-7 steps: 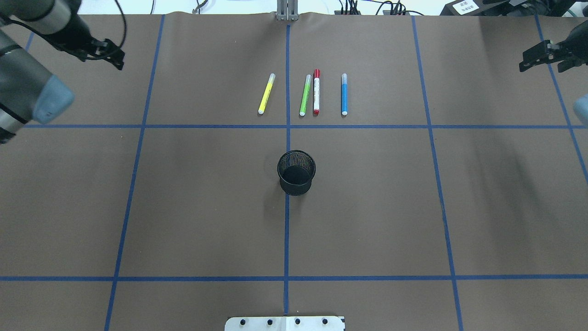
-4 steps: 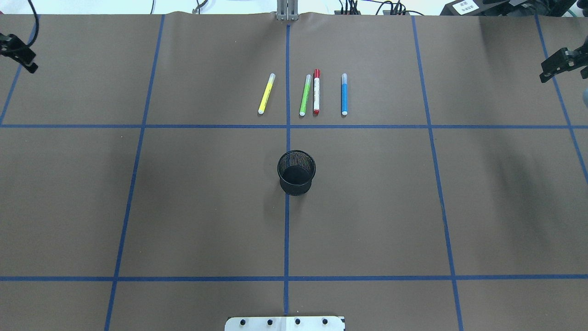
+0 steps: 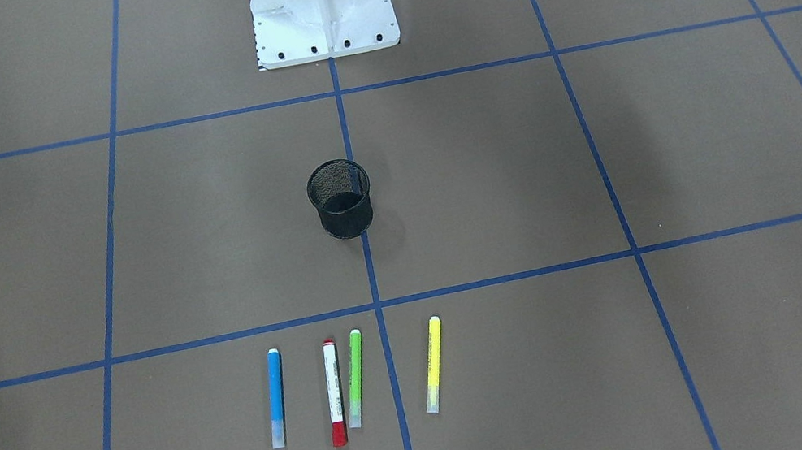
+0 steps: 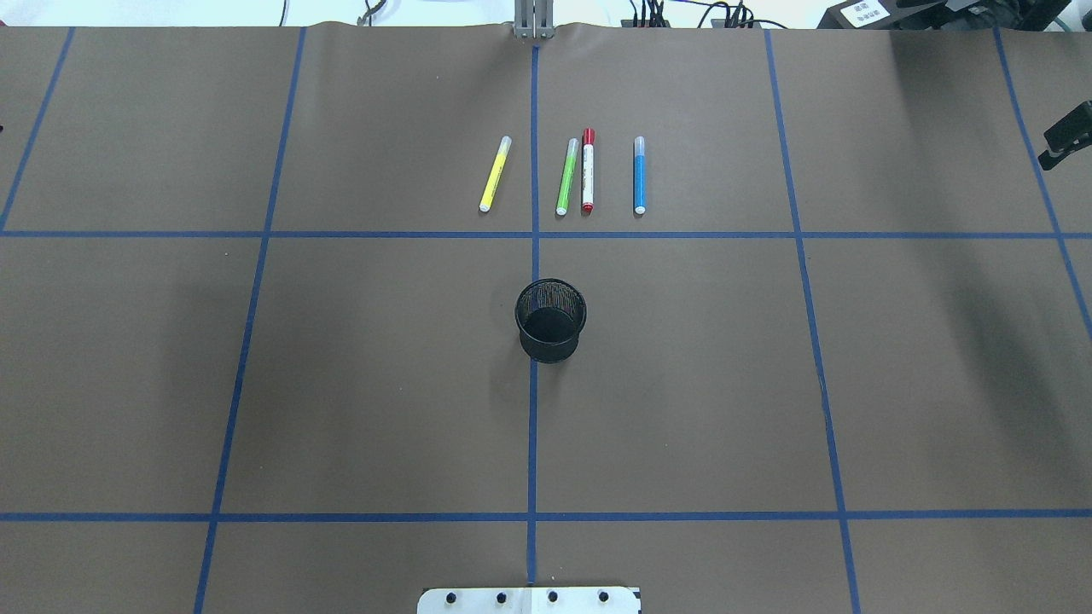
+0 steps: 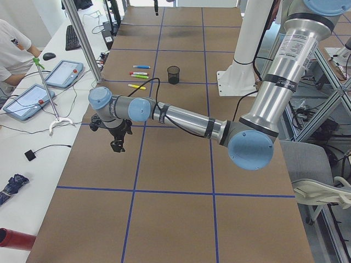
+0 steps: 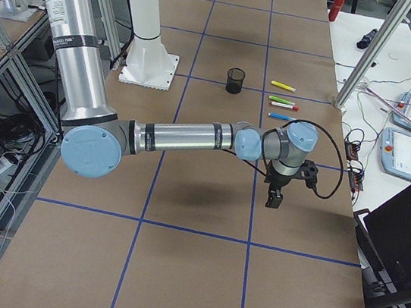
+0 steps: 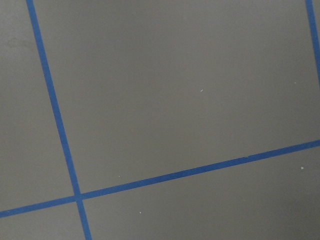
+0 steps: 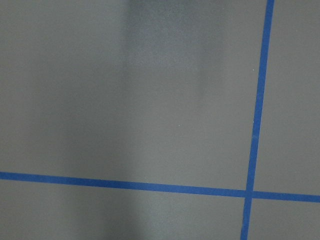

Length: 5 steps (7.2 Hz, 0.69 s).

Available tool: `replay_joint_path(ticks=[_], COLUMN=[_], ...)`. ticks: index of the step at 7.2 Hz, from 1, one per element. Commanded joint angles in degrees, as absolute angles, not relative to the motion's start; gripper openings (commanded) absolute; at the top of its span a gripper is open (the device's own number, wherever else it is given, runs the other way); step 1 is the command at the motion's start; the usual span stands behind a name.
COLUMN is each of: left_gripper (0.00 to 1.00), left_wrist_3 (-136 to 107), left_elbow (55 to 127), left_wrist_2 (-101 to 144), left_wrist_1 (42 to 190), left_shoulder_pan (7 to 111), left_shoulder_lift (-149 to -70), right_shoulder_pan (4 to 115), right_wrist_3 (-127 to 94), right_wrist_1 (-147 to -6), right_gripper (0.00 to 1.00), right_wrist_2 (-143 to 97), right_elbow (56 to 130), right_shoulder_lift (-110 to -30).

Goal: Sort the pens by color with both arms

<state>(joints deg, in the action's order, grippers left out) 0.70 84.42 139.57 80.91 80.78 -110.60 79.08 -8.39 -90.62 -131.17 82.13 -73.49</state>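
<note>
Four pens lie side by side on the brown table, beyond the cup in the overhead view: yellow [image 4: 495, 174], light green [image 4: 567, 176], white with red cap [image 4: 588, 170], blue [image 4: 639, 174]. In the front view they are blue [image 3: 276, 396], red-capped [image 3: 333, 392], green [image 3: 354, 377], yellow [image 3: 433, 364]. My left gripper [image 5: 116, 147] hangs over the table's left end, far from the pens. My right gripper [image 6: 272, 202] hangs over the right end; only a part shows at the overhead view's edge [image 4: 1068, 135]. Both are open. Both wrist views show only bare table.
A black mesh cup [image 4: 550, 320] stands at the table's centre, nearer the robot than the pens. The white pedestal base [image 3: 321, 8] is at the robot's edge. A seated operator [image 5: 13, 46] and tablets are beside the far side of the table.
Both grippers have swung outward: the left one has left the overhead view on the left, the right one has moved to its right edge. Pens and cup have not moved.
</note>
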Motion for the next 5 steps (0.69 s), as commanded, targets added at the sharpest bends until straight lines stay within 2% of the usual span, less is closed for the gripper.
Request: replay_joint_path(ticks=[1, 5], left_gripper=[0.99, 0.99], left_wrist_3=[0.6, 0.6], left_elbow=[85.6, 86.7], left_wrist_2=[140.4, 140.3], left_wrist_1=[81.1, 81.9], left_shoulder_pan=[81.1, 81.3], left_shoulder_lift=[-108.7, -105.2], right_shoulder_pan=[79.3, 79.3], right_wrist_3=[-7.9, -8.8], right_wrist_1=[-90.2, -89.6], right_gripper=[1.00, 1.00], right_wrist_2=[-131.0, -130.4], right_elbow=[81.7, 83.0], right_shoulder_lift=[-73.5, -73.5])
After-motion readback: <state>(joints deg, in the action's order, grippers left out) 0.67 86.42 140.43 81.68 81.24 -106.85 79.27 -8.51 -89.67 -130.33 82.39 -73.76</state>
